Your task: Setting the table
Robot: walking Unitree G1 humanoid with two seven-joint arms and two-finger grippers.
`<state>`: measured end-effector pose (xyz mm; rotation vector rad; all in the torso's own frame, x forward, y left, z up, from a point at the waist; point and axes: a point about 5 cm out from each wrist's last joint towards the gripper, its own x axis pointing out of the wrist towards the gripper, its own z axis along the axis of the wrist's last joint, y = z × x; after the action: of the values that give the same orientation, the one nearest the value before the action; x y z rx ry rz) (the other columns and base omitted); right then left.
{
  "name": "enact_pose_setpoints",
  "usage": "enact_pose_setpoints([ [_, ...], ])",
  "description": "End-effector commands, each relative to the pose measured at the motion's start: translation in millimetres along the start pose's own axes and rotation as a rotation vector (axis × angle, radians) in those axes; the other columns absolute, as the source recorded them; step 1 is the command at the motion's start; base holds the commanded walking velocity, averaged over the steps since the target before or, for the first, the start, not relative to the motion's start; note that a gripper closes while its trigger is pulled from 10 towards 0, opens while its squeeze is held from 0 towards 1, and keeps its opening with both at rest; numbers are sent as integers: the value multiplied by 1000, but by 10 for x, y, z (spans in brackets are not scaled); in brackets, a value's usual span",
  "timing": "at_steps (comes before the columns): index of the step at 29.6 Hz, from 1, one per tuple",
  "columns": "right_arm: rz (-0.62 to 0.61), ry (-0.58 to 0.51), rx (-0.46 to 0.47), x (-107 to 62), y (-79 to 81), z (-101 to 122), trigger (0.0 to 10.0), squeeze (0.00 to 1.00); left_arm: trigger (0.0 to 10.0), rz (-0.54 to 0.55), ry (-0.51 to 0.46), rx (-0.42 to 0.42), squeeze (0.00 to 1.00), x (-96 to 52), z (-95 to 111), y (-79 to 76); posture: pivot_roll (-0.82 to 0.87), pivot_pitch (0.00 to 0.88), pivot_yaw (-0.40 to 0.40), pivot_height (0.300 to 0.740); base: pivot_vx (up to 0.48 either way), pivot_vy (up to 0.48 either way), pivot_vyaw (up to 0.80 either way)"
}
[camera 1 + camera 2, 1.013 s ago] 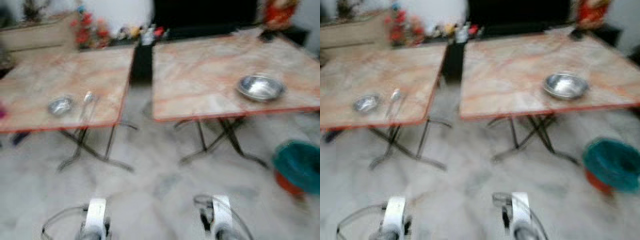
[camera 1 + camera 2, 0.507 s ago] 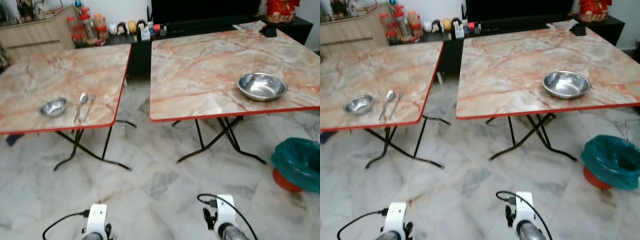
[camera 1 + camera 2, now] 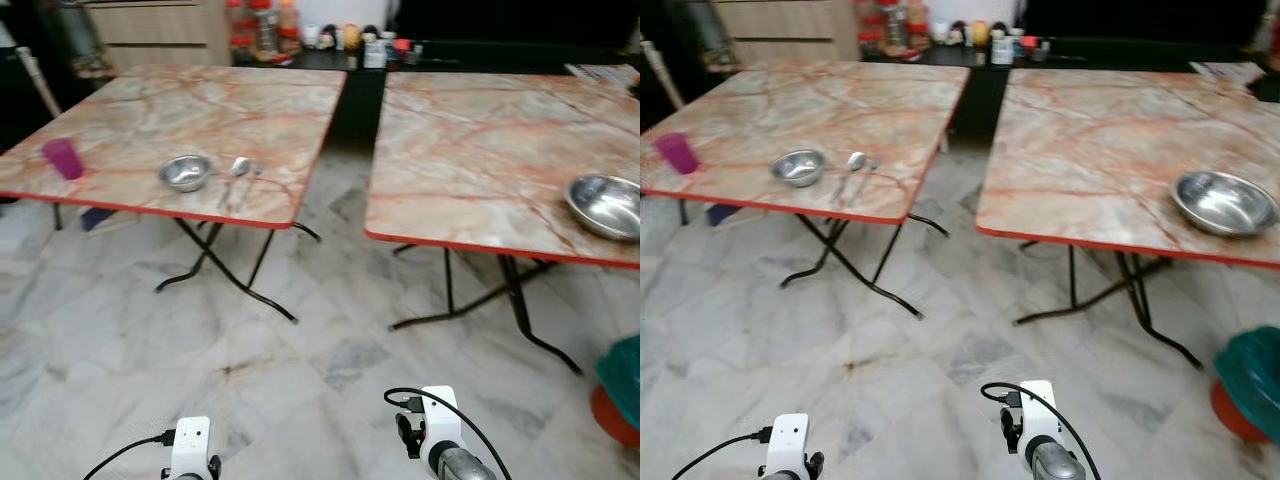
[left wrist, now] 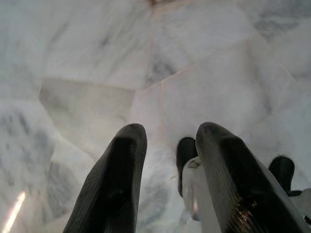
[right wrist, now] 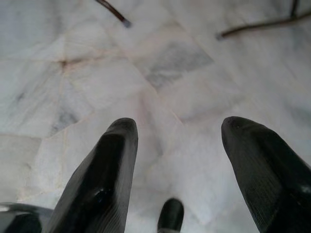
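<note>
Standing on marble floor, well short of two folding tables; left gripper (image 4: 165,179) and right gripper (image 5: 177,170) hang empty, fingers apart. Left table (image 3: 150,125) bears small steel bowl (image 3: 186,172), spoon (image 3: 236,172), fork (image 3: 250,180), purple cup (image 3: 63,158); large steel bowl (image 3: 608,206) sits on right table's (image 3: 480,150) top, inside its edges.

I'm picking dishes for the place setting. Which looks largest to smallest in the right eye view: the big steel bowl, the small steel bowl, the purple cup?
1. Big steel bowl
2. Small steel bowl
3. Purple cup

The cup stands somewhat farther off, so its place is less sure.
</note>
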<state>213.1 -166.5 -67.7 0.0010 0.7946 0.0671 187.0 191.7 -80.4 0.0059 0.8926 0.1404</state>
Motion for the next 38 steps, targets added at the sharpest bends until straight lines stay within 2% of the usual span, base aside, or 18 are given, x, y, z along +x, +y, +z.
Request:
enact_pose_setpoints([
  [1, 12, -10, 6, 20, 40, 57, 10000, 0, 10000, 23, 18, -13, 0, -1, -18, 45, -6, 2, 18, 728, 337, 0, 0],
  [8, 20, -8, 20, 23, 72, 52, 10000, 0, 10000, 32, 19, -15, 0, 0, -16, 65, -4, 0, 19, 728, 341, 0, 0],
  [12, 31, -11, -21, 22, 72, 56, 10000, 0, 10000, 35, 20, -18, 0, 0, -16, 63, -6, 0, 17, 728, 368, 0, 0],
  [38, 53, -7, -37, 22, 65, 62, 10000, 0, 10000, 43, 28, -26, 0, -5, -38, 68, -6, 0, 10, 728, 369, 0, 792],
])
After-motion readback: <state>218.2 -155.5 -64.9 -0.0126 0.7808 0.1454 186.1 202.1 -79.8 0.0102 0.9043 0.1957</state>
